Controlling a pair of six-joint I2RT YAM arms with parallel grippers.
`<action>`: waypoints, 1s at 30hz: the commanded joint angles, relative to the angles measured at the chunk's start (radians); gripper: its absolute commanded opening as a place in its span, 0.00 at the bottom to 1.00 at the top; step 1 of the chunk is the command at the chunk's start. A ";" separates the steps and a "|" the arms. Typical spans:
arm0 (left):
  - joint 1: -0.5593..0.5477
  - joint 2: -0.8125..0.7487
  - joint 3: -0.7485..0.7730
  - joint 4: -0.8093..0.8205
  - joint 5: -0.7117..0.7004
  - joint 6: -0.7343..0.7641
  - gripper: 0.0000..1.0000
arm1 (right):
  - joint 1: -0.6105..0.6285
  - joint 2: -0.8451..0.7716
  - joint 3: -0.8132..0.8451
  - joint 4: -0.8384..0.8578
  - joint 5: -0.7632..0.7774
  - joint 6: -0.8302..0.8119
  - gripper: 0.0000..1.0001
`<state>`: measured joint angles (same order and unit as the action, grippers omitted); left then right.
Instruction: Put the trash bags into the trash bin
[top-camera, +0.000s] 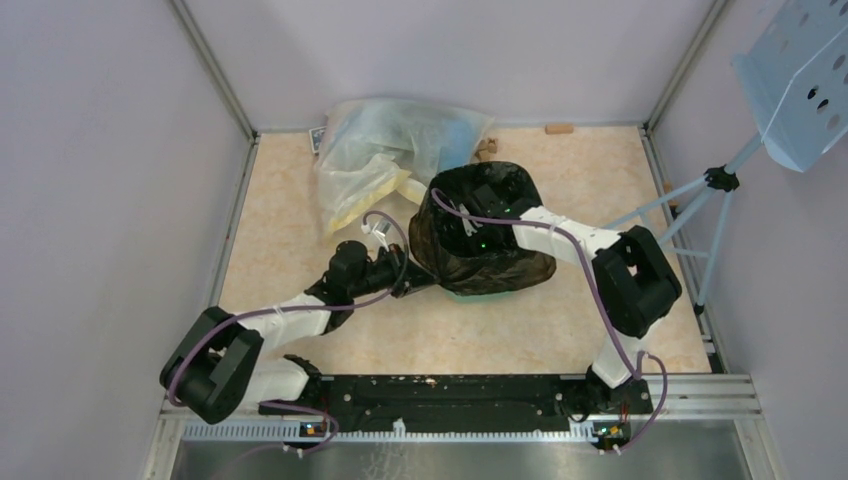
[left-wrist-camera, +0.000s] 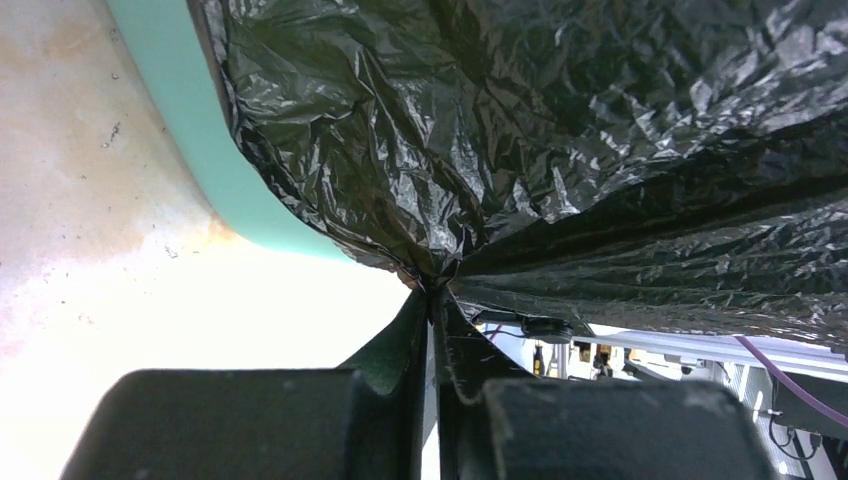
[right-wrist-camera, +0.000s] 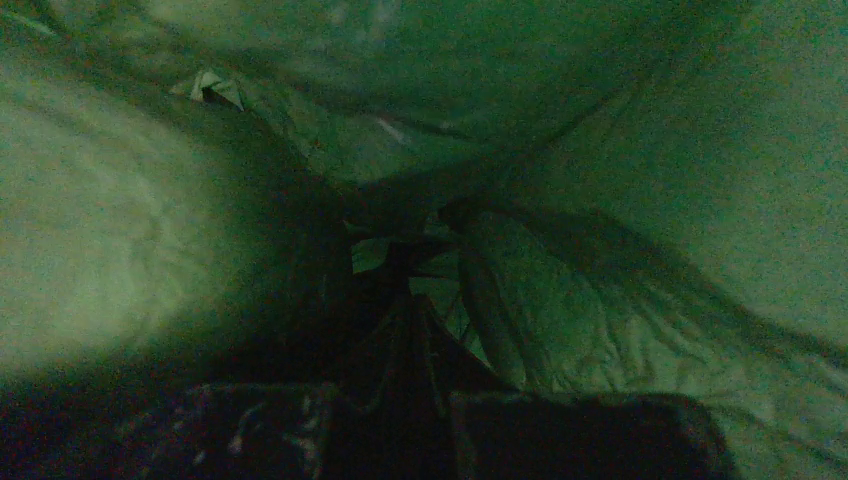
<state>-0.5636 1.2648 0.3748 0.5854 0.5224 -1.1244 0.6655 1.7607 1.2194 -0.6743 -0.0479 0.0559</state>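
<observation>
Well, from my station I see the black trash bag (top-camera: 480, 262) lying in the mint-green trash bin (left-wrist-camera: 195, 150) like a loose liner. Its skirt hangs down the outer wall, but I judge it lines the inside of the bin. My left claw (left-wrist-camera: 432, 300) is clenched on a thin fold at the bag's lower edge. The creases of the film run together exactly at its tips, and the green wall is just above and to the left of them. My right claw (right-wrist-camera: 405, 300) is down inside the bag and clenched. In the dim green light I see folds gathering in front of its tips, but I cannot tell if it really pinches the film.

What worries me is the left grip. It has only a small bit of glossy plastic, and if I pull sideways the film can slip out or tear at that point. If the grip is strong instead, the pull may drag the bin across the desk (top-camera: 290, 200) or tip it, because nothing presses the bin down. The right claw, pushing deeper, could stretch the film over the rim and split it. Beyond both claws lies a big clear bag (top-camera: 375, 150), and a sliding bin could bump it.
</observation>
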 joint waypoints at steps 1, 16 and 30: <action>-0.001 -0.056 0.046 -0.024 -0.010 0.025 0.10 | -0.017 0.016 0.032 -0.007 -0.033 0.017 0.00; -0.002 -0.168 0.064 -0.145 -0.020 0.050 0.22 | -0.033 0.098 0.002 0.023 -0.043 0.046 0.00; 0.002 -0.253 0.112 -0.322 -0.055 0.128 0.32 | -0.032 0.129 0.025 0.008 -0.007 0.065 0.00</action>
<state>-0.5636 1.0527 0.4282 0.3115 0.4812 -1.0443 0.6437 1.8557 1.2274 -0.6834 -0.0994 0.1013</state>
